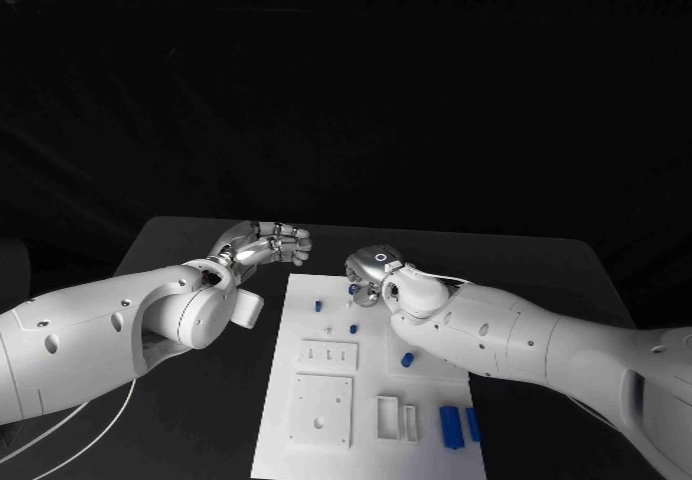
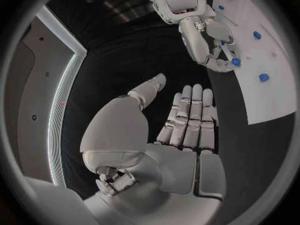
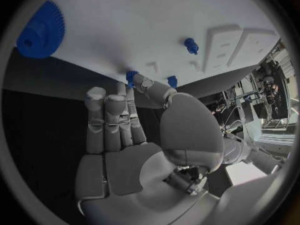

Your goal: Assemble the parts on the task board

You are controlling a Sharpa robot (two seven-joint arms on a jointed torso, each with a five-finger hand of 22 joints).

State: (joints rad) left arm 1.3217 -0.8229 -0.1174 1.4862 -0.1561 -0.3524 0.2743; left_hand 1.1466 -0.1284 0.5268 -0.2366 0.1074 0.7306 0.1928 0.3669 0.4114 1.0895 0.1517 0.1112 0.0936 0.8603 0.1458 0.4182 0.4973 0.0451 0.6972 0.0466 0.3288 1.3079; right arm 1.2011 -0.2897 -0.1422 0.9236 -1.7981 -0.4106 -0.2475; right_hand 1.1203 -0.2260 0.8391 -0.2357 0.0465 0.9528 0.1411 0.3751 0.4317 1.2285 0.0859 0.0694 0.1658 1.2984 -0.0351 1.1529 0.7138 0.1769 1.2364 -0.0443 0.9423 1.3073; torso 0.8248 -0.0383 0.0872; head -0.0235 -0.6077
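The white task board (image 1: 306,300) lies lengthwise in the middle of the black table. My right hand (image 1: 375,274) hovers over its far end and opens beside a small blue part (image 1: 356,289); the same part (image 3: 131,76) sits at the thumb tip at the board (image 3: 156,20). From the left wrist the right hand (image 2: 209,40) curves beside that part (image 2: 235,62). My left hand (image 1: 268,243) is raised over the table left of the board's far corner. Its fingers (image 2: 187,115) are stretched out side by side and hold nothing.
On the board stand a blue peg (image 1: 353,328), another blue piece (image 1: 407,358) and two blue bars (image 1: 459,425) near the front, beside white fixture blocks (image 1: 327,355). A blue gear (image 3: 40,30) lies flat near the right hand. Bare black table (image 1: 188,240) flanks the board.
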